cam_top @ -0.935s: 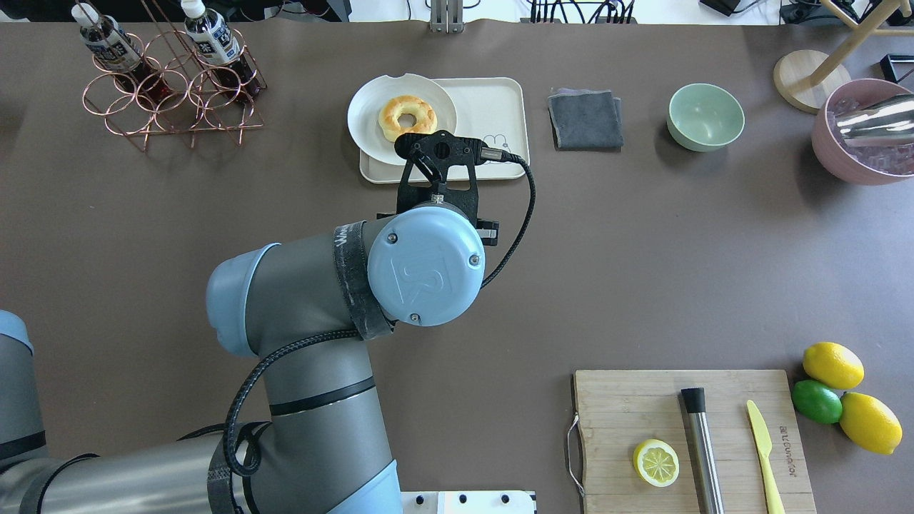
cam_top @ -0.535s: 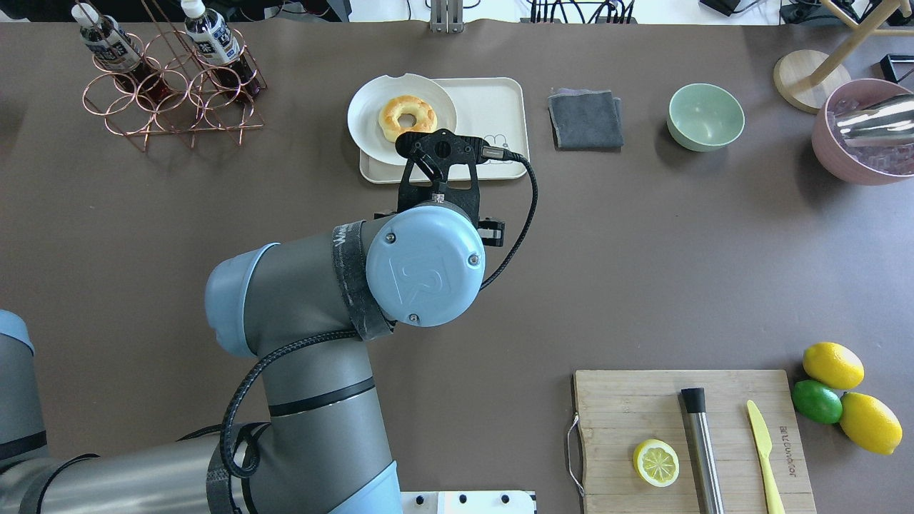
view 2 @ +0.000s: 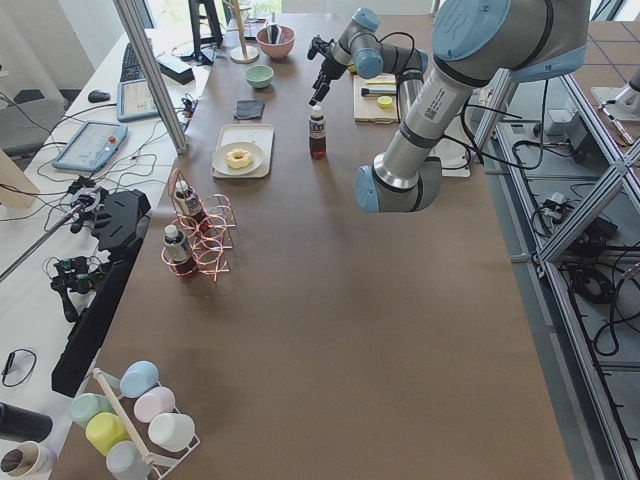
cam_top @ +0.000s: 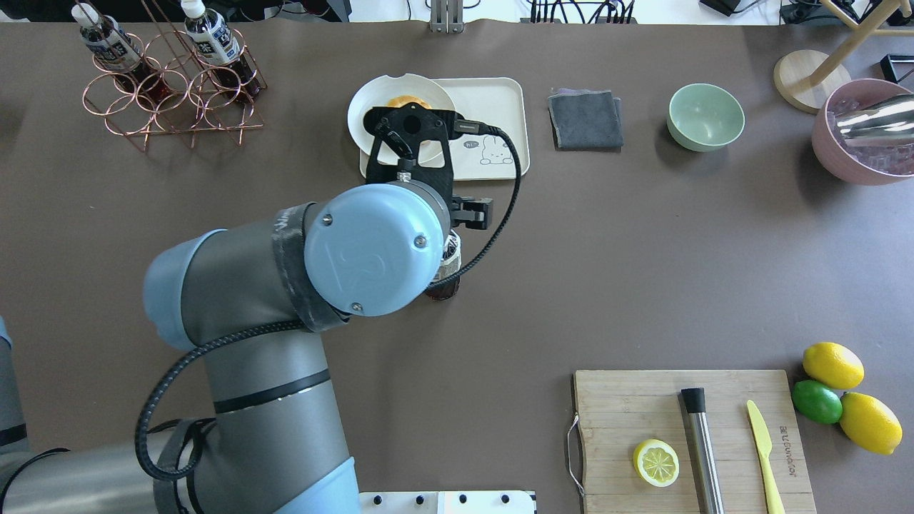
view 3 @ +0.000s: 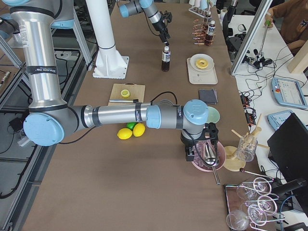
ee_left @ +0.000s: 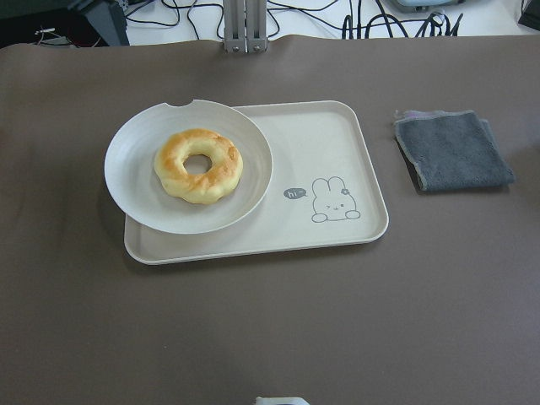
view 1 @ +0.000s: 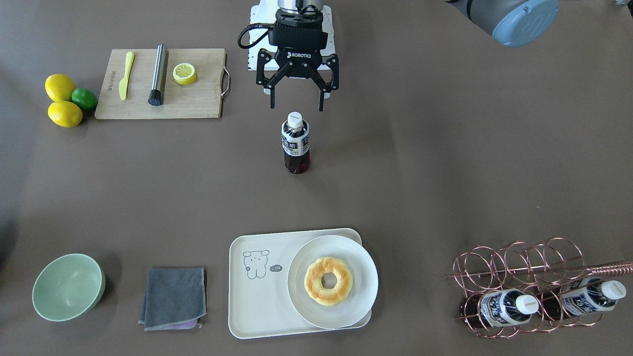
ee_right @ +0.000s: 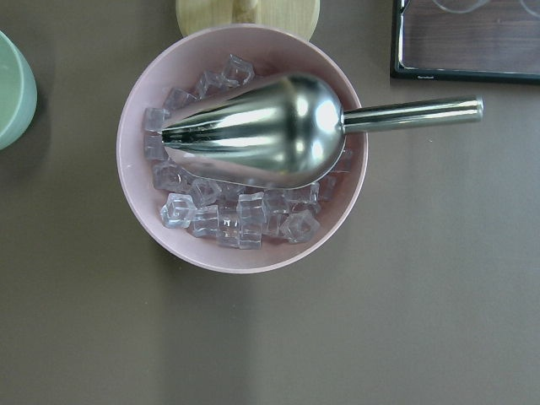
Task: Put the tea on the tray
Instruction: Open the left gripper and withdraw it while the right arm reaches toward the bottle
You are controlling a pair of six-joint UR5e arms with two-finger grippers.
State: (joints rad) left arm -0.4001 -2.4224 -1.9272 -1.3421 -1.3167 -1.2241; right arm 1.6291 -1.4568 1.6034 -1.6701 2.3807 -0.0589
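Note:
The tea stands upright on the brown table, well short of the tray; its foot peeks out under the wrist. My left gripper hangs open just above and behind the white cap, touching nothing. The cream tray lies at the far middle, and the left wrist view shows it with a rabbit-like drawing. My right gripper hovers over the pink ice bowl; I cannot tell whether it is open or shut.
A white plate with a doughnut overlaps the tray's left half. Two more bottles lie in the copper rack. Grey cloth, green bowl, cutting board with lemon half, lemons and lime.
The left arm has risen. The bottle's foot now shows beneath the wrist, where it was hidden before.

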